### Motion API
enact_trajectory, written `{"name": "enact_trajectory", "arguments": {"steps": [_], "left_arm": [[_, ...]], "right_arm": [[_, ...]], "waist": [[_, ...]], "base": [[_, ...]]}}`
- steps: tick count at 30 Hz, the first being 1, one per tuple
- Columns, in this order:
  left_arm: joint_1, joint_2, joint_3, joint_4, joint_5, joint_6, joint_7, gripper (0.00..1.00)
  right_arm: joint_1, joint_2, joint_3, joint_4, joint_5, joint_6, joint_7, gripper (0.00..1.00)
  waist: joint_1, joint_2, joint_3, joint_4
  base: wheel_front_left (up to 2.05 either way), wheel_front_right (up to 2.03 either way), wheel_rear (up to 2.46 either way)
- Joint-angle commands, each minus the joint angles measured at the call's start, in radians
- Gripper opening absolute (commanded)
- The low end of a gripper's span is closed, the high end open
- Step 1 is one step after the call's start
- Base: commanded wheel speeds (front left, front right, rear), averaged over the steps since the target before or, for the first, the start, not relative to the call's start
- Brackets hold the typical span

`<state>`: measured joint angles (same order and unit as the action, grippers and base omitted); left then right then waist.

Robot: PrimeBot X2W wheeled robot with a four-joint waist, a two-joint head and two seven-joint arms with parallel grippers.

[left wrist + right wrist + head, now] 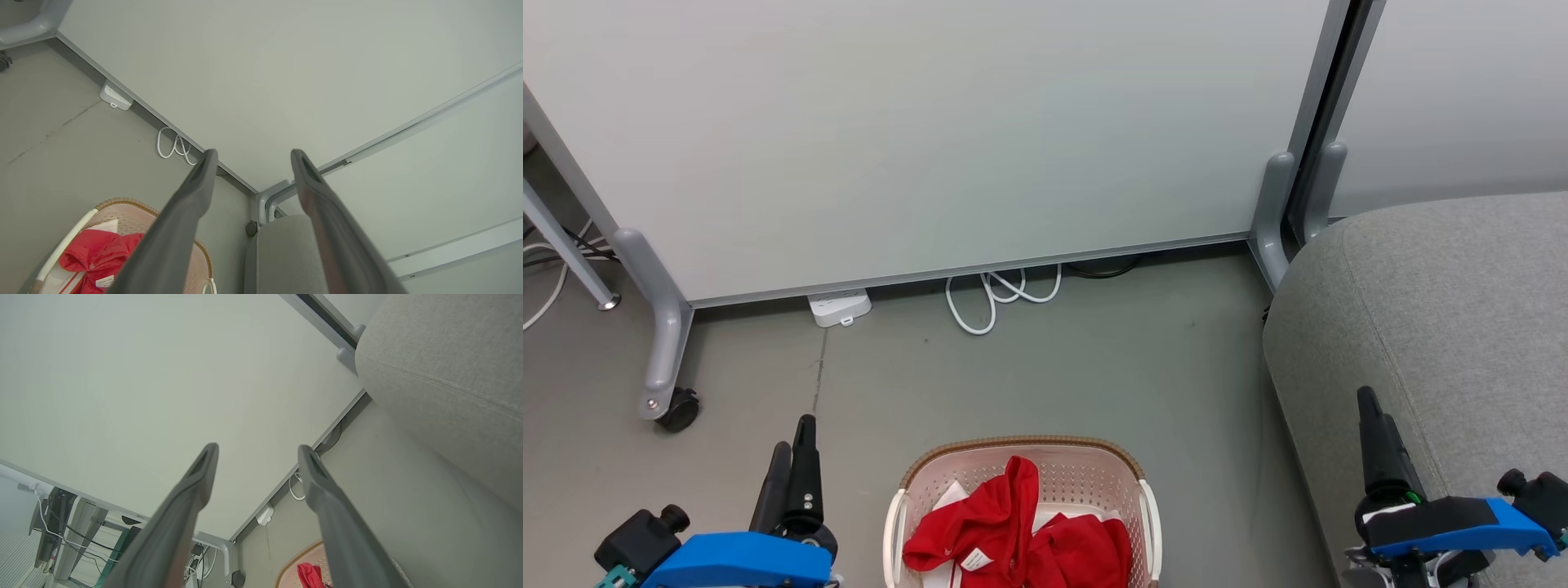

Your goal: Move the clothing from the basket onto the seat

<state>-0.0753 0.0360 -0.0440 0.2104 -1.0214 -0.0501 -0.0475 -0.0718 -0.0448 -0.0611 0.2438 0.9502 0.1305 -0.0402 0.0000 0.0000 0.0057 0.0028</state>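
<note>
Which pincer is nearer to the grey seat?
Right. The right pincer is at the seat's near edge; the left pincer is on the basket's other side, over the floor.

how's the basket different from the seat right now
The basket is cream perforated plastic with a brown woven-look rim, while the seat is grey woven fabric. The basket is much smaller than the seat. The basket holds the red clothing, and the seat has none on the part in view. Both have rounded corners.
</note>
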Motion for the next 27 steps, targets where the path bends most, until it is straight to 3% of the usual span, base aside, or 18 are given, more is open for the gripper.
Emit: {"name": "enact_trajectory", "arguments": {"steps": [1, 27], "left_arm": [[-0.027, 0.01, -0.012, -0.017, 0.058, 0.006, -0.014, 1.0], [-0.038, 0.014, -0.075, -0.002, 0.431, 0.039, -0.091, 1.0]], "right_arm": [[-0.021, -0.004, 0.005, -0.024, -0.062, 0.0, -0.008, 1.0], [-0.004, -0.005, 0.035, -0.088, -0.414, 0.0, -0.024, 1.0]], "waist": [[0.0, 0.0, -0.001, 0.0], [0.0, 0.0, 0.004, -0.002]], "base": [[0.0, 0.0, 0.0], [0.0, 0.0, 0.0]]}}
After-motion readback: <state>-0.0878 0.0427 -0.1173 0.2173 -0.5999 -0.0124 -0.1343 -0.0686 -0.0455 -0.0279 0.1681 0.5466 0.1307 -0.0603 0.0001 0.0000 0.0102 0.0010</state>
